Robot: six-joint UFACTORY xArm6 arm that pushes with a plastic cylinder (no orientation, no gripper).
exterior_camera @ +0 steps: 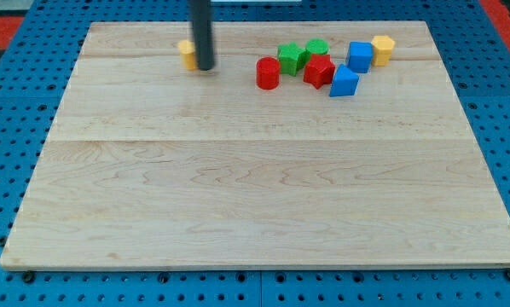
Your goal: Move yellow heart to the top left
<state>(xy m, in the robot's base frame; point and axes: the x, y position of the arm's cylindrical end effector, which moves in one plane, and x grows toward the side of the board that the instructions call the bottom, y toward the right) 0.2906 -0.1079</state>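
Note:
The yellow heart (187,54) lies near the view's top, left of centre, partly hidden behind my rod. My tip (205,67) rests on the board right against the heart's right side. The wooden board (255,188) fills most of the view.
A cluster of blocks sits at the view's top right: a red cylinder (268,73), a green block (292,58), a green cylinder (317,47), a red block (319,70), two blue blocks (360,56) (344,82) and a yellow hexagonal block (382,49). Blue pegboard surrounds the board.

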